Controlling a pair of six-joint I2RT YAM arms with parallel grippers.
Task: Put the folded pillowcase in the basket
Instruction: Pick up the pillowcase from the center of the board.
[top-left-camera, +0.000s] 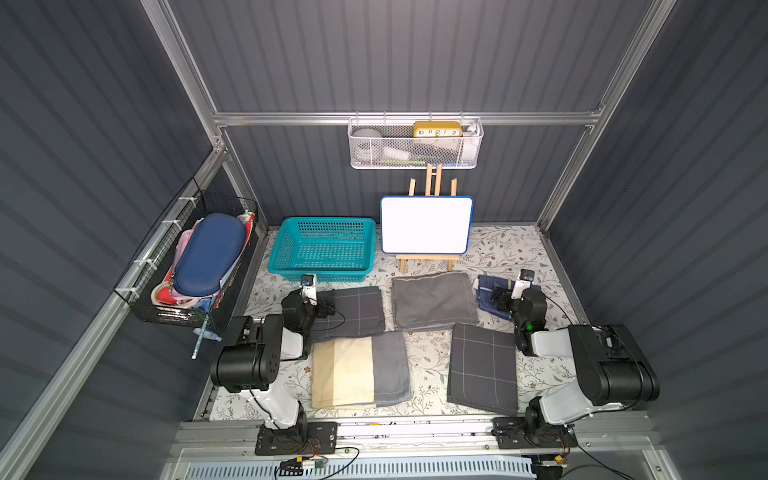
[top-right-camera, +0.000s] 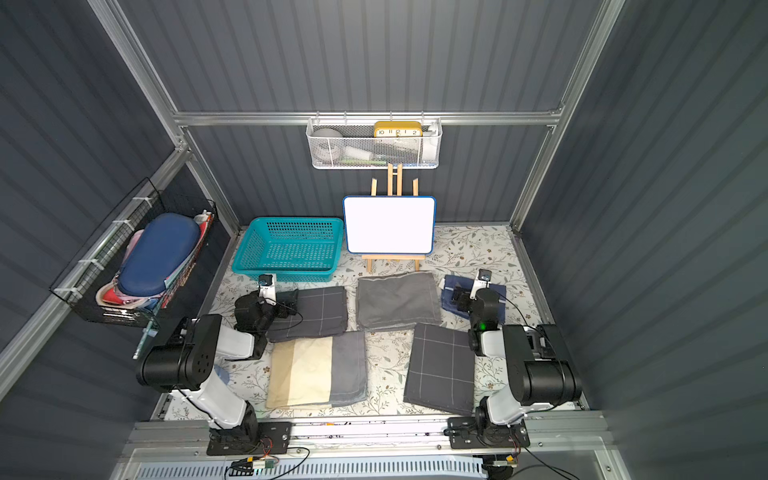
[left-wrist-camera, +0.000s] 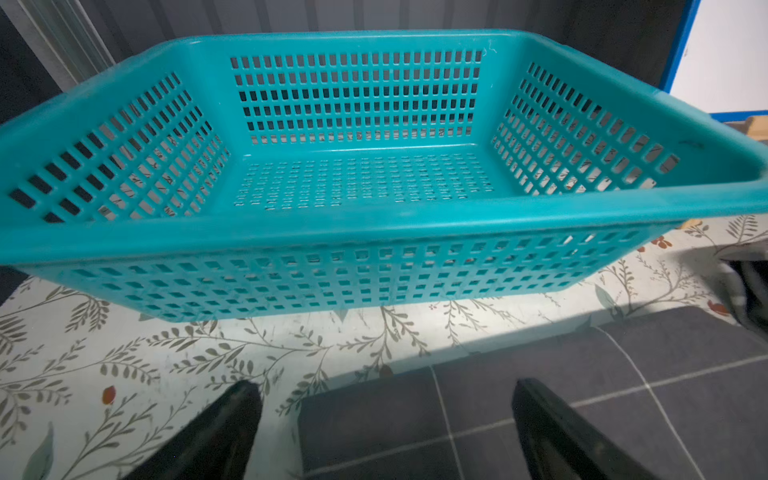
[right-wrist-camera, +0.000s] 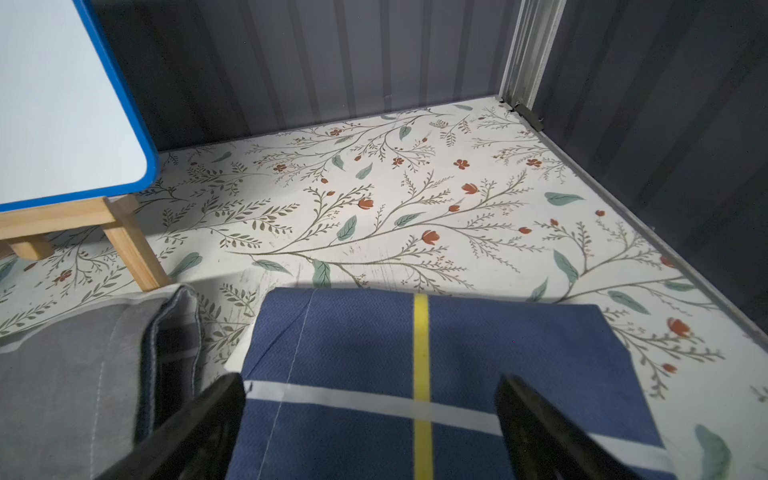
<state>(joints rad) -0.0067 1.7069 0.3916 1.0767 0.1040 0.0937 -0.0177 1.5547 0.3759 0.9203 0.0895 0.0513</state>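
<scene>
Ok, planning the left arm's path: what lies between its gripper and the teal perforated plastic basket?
Only bare floral table covering and a strip of the cloth under the gripper, in the left wrist view; the left gripper is over the corner of a dark grey grid-lined folded cloth.

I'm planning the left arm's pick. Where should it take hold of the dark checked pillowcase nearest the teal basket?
Probably its left corner by the basket, from above. The pillowcase lies flat, so only an edge can be pinched, and the open left tool stands astride that corner's side edge.
</scene>
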